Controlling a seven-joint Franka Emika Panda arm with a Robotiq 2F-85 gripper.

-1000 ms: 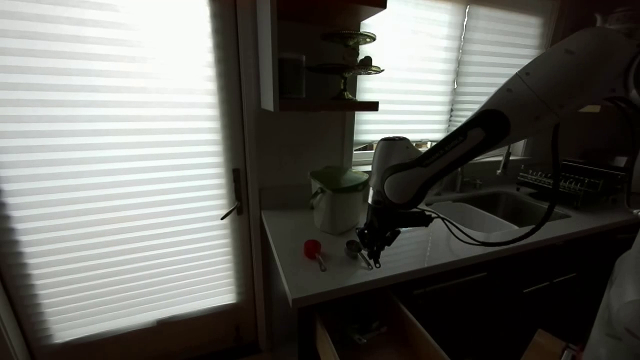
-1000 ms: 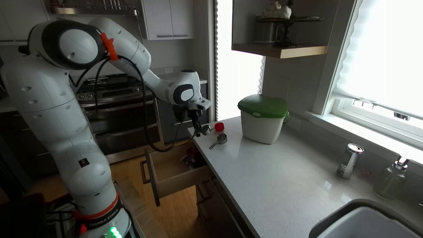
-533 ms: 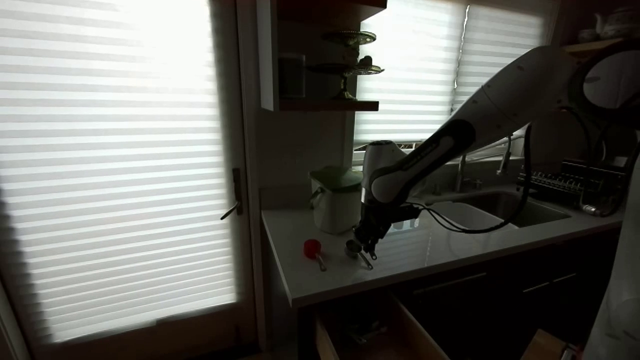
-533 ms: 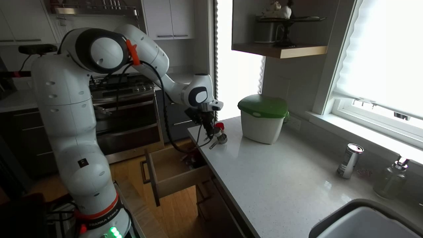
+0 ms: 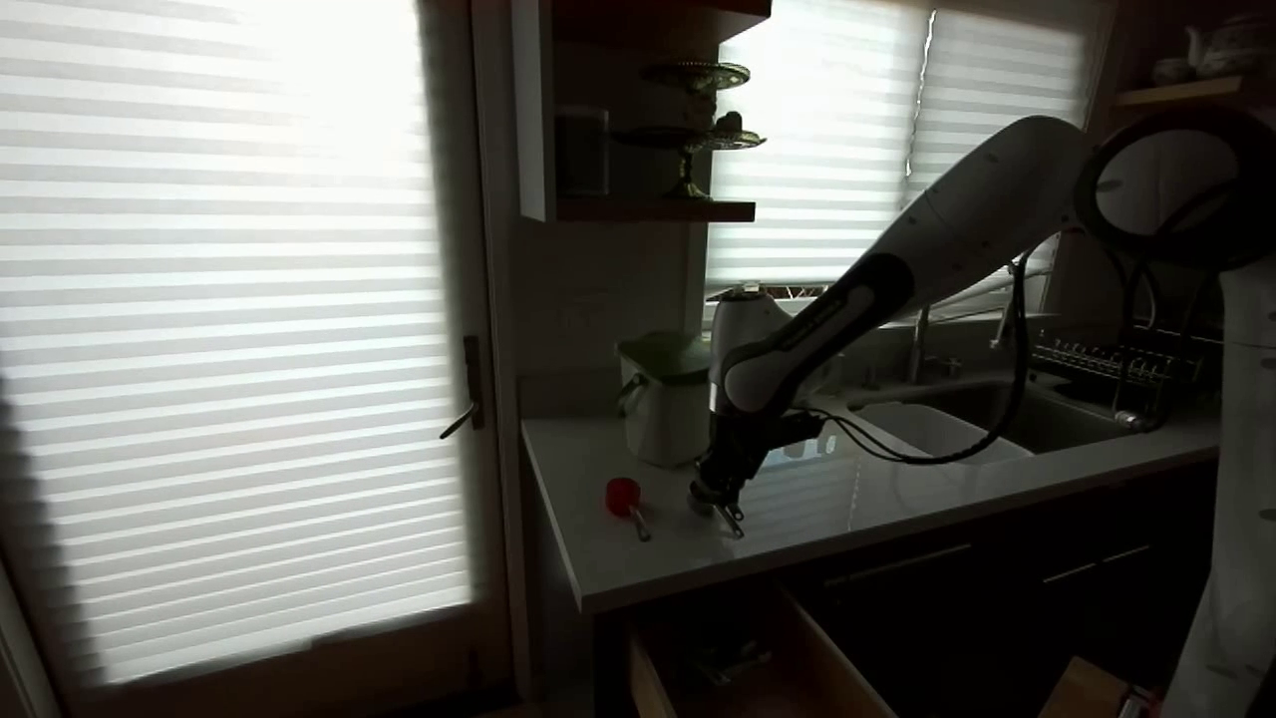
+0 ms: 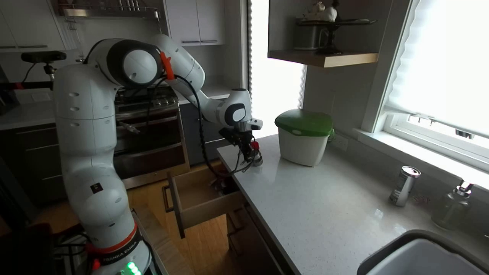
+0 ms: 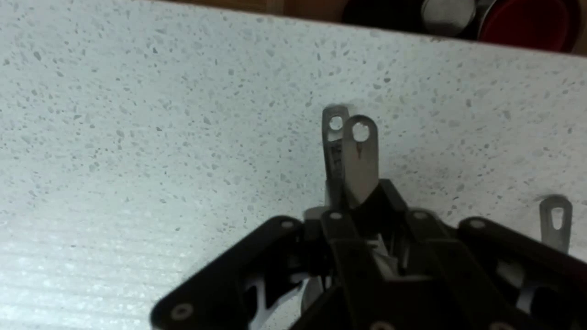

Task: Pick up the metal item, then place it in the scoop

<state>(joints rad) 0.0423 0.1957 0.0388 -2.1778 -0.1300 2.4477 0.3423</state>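
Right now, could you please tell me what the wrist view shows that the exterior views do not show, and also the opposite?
Only the wrist view shows the small brown mark just below the hole in the handle of the metal item.

Only the exterior views show the bin with the green lid and the wooden shelf, in both, and, in an exterior view, a can.

All share the gripper, the scoop, the counter and the open drawer.
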